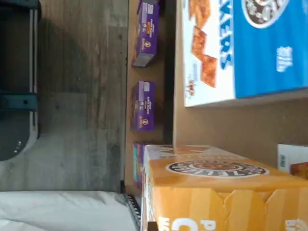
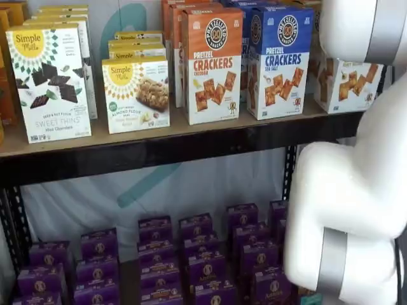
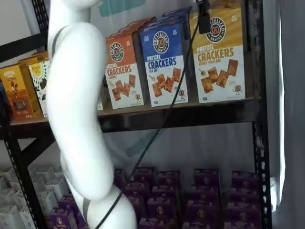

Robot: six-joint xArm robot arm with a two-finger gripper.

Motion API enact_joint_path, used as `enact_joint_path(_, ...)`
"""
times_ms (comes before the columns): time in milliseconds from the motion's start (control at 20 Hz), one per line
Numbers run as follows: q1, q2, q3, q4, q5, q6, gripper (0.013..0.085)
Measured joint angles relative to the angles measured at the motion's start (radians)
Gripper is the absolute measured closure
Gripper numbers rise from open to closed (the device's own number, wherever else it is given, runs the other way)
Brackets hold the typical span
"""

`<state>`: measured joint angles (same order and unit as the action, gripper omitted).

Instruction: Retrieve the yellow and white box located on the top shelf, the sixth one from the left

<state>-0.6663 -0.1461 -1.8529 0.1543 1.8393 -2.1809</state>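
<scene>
The yellow and white box [image 3: 218, 55] stands upright at the right end of the top shelf [image 3: 181, 114], just beside the blue box [image 3: 165, 62], with the orange box [image 3: 123, 71] next along. The hand [image 3: 204, 19] shows only as a dark finger at this box's top edge, closed, though whether it grips the box cannot be told. Purple boxes [image 2: 197, 254] fill the lower level below.

White arm [image 2: 346, 210] blocks most of the yellow box [image 2: 348, 82] in a shelf view; only its lower front shows. In the other, box top [image 3: 217, 52] is just inside the frame edge. Gripper [image 3: 204, 16]: only a dark piece visible, fingers unreadable. Wrist view blurred, box text cropped.
</scene>
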Motion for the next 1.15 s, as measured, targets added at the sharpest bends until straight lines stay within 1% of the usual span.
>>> enact_joint_path(200,-0.033,-0.073,0.059,0.009,0.041,-0.025,0.0410)
enact_joint_path(400,-0.031,-0.163,0.153,-0.006,0.049,-0.029,0.0410)
enact_joint_path(550,-0.005,-0.239,0.239,-0.023,0.052,-0.011,0.0410)
enact_joint_path(750,0.049,-0.335,0.350,-0.042,0.040,0.034,0.0410)
enact_joint_path(1150,0.134,-0.407,0.440,-0.069,0.063,0.112,0.0410)
